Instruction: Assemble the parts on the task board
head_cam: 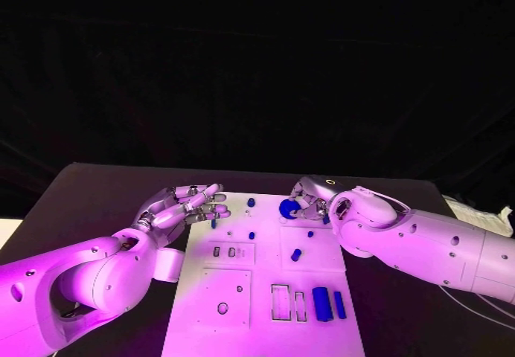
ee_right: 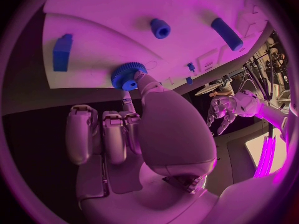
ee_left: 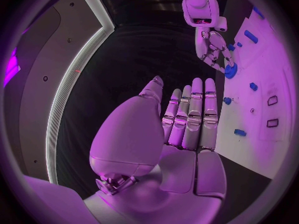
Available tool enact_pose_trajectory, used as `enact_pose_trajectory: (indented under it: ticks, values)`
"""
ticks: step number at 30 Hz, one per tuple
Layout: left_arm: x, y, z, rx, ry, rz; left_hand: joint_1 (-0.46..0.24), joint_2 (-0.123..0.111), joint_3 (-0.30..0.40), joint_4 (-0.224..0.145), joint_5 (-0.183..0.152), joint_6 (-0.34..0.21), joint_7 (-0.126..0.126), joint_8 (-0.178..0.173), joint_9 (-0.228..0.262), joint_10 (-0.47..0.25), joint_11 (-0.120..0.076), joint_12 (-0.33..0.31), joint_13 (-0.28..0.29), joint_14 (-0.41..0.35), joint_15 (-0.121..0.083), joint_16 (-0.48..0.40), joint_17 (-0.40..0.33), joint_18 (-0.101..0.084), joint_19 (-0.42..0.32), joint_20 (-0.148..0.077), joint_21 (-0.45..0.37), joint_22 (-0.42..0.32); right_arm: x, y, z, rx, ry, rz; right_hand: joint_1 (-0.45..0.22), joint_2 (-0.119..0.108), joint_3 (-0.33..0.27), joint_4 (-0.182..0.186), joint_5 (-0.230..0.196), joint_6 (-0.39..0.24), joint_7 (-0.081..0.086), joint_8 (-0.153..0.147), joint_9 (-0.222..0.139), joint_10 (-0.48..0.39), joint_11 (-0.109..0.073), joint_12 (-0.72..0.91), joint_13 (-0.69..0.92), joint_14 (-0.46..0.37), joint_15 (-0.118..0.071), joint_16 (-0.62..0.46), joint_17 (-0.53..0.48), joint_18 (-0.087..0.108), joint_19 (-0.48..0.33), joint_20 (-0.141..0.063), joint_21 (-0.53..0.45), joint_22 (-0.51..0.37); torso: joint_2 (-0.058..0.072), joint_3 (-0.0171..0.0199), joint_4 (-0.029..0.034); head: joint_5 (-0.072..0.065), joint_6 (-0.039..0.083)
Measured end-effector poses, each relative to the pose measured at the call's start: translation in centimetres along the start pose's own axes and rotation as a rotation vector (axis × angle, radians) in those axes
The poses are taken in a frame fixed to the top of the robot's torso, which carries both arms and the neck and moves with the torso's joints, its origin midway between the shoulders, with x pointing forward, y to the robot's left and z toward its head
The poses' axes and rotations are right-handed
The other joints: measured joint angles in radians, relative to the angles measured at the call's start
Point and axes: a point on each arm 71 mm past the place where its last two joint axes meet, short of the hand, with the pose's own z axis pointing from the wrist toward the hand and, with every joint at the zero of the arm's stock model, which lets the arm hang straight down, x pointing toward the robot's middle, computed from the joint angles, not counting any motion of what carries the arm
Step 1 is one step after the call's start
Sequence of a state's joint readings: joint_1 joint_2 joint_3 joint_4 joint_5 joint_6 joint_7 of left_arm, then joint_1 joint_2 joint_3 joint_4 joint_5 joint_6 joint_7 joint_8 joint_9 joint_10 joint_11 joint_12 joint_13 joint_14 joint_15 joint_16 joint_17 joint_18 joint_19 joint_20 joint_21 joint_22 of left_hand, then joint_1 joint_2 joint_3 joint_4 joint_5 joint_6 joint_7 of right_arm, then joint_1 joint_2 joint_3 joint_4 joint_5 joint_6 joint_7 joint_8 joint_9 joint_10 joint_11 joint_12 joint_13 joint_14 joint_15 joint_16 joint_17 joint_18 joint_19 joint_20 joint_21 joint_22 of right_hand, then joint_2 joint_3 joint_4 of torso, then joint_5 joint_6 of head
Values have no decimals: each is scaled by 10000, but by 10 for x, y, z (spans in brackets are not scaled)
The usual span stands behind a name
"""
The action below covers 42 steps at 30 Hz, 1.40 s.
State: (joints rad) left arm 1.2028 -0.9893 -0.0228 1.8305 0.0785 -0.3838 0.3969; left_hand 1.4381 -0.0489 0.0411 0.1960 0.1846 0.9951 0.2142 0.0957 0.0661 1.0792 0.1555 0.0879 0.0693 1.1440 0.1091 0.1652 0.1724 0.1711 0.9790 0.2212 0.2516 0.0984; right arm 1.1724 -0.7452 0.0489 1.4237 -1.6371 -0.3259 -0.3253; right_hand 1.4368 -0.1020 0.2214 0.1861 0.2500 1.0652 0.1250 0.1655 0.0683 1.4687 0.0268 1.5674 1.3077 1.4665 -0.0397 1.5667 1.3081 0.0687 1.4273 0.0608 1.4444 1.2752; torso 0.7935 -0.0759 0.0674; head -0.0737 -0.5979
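Observation:
The white task board (head_cam: 242, 294) lies in the middle of the black table. My right hand (head_cam: 311, 199) is over the board's far edge and pinches a round blue gear (head_cam: 288, 210) with the thumb and a finger; the gear (ee_right: 127, 76) sits right at the board's edge, and my right hand (ee_left: 211, 45) shows there from the other side. My left hand (head_cam: 184, 207) hovers at the board's far left corner, fingers stretched out; the left hand (ee_left: 187, 119) holds nothing. Loose blue parts lie on the board: a small peg (head_cam: 251, 201), a short cylinder (head_cam: 295, 254), a block (head_cam: 321, 303) and a bar (head_cam: 339, 304).
Empty rectangular slots (head_cam: 280, 301) lie next to the block and bar, and a round hole (head_cam: 222, 307) is near the board's front left. A pale bundle (head_cam: 478, 212) lies at the table's right edge. Bare black table (head_cam: 97, 201) flanks the board.

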Motion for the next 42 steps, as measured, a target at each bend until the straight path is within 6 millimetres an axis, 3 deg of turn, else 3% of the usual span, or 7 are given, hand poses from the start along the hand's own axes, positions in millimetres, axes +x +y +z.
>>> enact_pose_trajectory:
  ticks: [3, 5, 21, 37, 42]
  values:
    - [0, 0, 0, -21, -6, 2, 0, 0, 35, -35, 0, 0, 0, 0, 0, 36, 35, 0, 0, 0, 0, 0, 16, 0, 0, 0, 0, -7, 0, 10, -1, -221, -144, 167, -19, 19, 42, -17, 96, 0, 0, -3, -1, 0, 0, 0, 0, 0, 0, 0, 0, 0, 0, 0, 0, 41, 0, 1, 17, 21, -6]
    - [0, 0, 0, -33, -9, 3, 3, 2, 35, -35, 0, 0, 0, 0, 0, 36, 35, -11, 0, 0, 0, 0, 16, 0, 0, 0, 0, -10, -3, 18, -1, -412, -276, 275, -55, 54, 86, -54, 155, 0, 0, -9, -446, -19, -19, 0, 0, 0, 0, 0, -1, -1, 0, 0, 0, 53, 0, 2, 25, 30, -7]
    - [0, 1, 0, -95, 4, -3, 41, 41, 72, -71, 0, 0, 0, 0, 0, 36, 35, -38, 0, 0, 0, 0, 28, 0, 0, 0, 0, -19, -3, 77, 6, -1655, -694, 548, -214, 96, 153, -71, 212, 0, 0, -133, -446, -35, -33, 0, -2, -1, 1, 0, -3, 1, 71, 2, 40, 148, 0, 8, 35, 212, 8]
    - [2, 1, 1, -124, 46, -19, 41, 41, 72, -71, 0, 0, 0, 0, 0, 35, 35, -38, 0, 0, 0, 0, 26, 1, 0, 0, 0, -18, 15, 92, 21, -1682, -426, 392, -409, -16, 317, -93, 73, 0, 1, -139, -446, -34, -32, 0, -2, -1, 1, 0, -5, 1, 70, 2, 40, 157, 11, 14, 29, 281, -44]
    - [2, 2, 1, -135, 55, -23, 41, 41, 72, -71, 0, 0, 0, 0, 0, 36, 35, -38, 0, 0, 0, 1, 26, 0, 0, 0, 0, -17, 20, 90, 24, -1568, -302, 301, -773, -89, 361, -78, -199, 15, 13, -489, -439, -16, 30, -1, -3, 0, 2, 0, -5, 2, 70, 2, 40, 147, 10, 17, 17, 287, -51]
